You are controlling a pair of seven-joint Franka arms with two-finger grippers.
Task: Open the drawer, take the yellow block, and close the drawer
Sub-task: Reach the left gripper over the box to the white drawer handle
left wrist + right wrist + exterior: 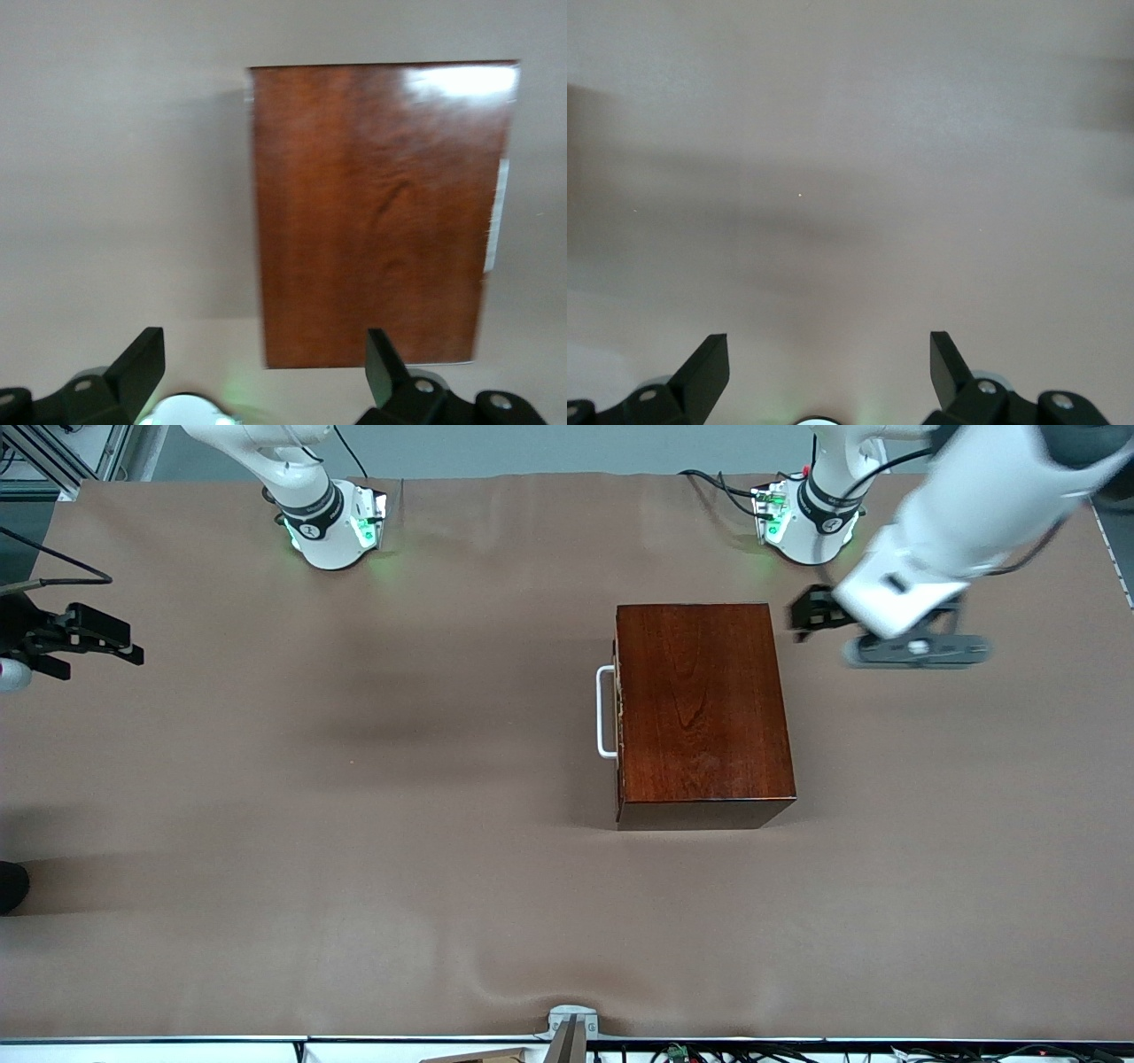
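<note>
Front view: drawer (617, 713) shut, contents hidden.

The box (702, 708) is looking like dark red-brown wood, smooth and shiny, with light bouncing off its top. Its handle (606, 712) is looking white and smooth. The table cover (310, 824) is looking like soft, matt brown cloth, lying in gentle wrinkles.

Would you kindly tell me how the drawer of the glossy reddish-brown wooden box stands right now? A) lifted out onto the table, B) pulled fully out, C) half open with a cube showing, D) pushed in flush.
D: the drawer sits flush in the glossy reddish-brown wooden box, only its white U-shaped bar handle protruding.
</note>
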